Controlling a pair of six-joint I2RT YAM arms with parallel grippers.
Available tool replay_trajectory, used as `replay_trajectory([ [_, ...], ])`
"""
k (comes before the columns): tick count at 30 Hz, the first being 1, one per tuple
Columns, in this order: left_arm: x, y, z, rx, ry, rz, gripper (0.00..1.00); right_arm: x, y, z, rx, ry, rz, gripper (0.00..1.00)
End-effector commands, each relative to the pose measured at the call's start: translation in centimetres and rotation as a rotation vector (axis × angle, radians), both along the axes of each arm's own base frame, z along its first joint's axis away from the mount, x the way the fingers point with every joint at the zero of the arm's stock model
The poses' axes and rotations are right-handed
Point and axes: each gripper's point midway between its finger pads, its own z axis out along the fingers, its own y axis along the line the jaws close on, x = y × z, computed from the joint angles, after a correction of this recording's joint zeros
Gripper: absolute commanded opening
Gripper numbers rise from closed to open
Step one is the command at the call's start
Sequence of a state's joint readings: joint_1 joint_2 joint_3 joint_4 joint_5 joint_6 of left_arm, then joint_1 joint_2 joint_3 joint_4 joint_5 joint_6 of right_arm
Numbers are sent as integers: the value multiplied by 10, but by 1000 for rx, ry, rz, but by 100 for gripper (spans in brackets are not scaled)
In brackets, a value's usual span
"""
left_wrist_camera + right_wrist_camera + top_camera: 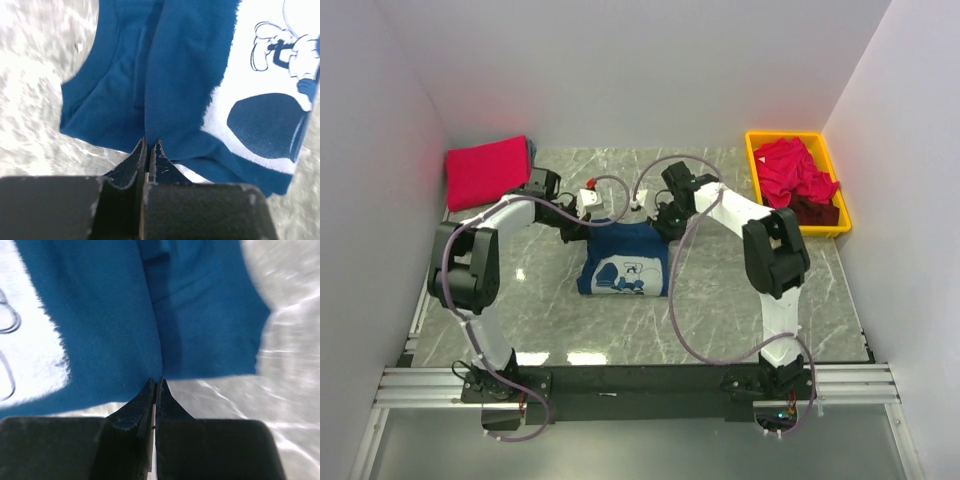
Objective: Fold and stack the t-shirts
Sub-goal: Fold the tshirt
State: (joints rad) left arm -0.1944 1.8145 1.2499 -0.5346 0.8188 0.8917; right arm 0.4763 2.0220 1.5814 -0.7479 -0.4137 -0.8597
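The navy shirt point(625, 245) is being folded on the bench point(740, 290), its far edge pinched by the left gripper point(149, 145) and right gripper point(156, 382), and an even forward pull seems called for next.

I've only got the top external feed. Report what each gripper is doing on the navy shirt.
Observer: Left wrist view: the left gripper is shut, pinching a raised crease of the navy t-shirt.
Operator: Now the right.
Observer: Right wrist view: the right gripper is shut too, on the shirt's edge, with table showing beside it.
Operator: Check the print.
Observer: The white print lies beside the left gripper, not pinched.
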Motion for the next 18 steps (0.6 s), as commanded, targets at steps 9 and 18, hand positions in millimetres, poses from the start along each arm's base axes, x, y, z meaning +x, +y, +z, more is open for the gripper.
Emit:
replay_trajectory([
  [9, -60, 2, -27, 83, 139, 12, 1, -71, 9, -32, 24, 303, -121, 0],
  [18, -141, 4, -16, 112, 125, -91, 1, -126, 4, -4, 95, 315, -127, 0],
])
